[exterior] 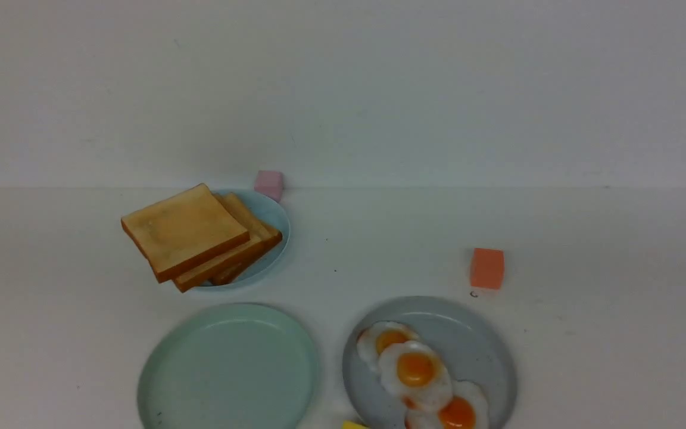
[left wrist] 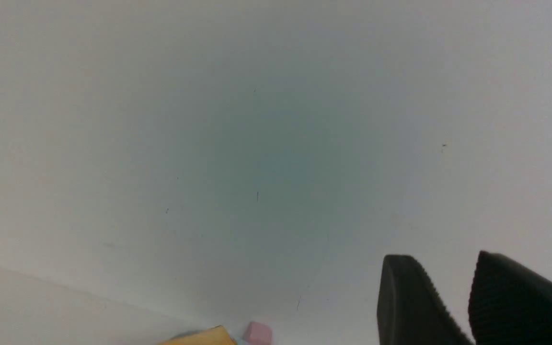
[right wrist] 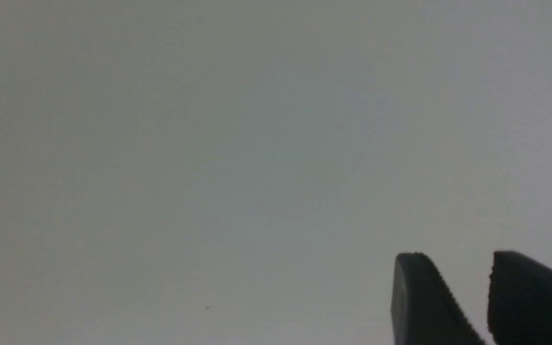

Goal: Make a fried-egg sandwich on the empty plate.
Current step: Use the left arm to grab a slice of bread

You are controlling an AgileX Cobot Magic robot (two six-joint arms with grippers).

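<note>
Front-left on the desk [exterior: 605, 238], the empty plate [exterior: 230, 363] holds nothing yet. Toast slices [exterior: 185, 229] sit behind it, fried eggs [exterior: 415, 369] beside. Left tool [left wrist: 448, 256] and right tool [right wrist: 458, 254] slightly apart, empty. Likely first: lifting the top slice.

Right tool [right wrist: 464, 258], black ridged jaws slightly apart, plain grey surface [right wrist: 209, 143]

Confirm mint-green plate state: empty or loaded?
Empty: the mint-green plate shows bare surface only. The toast is on the light-blue plate, the eggs on the grey plate.
</note>
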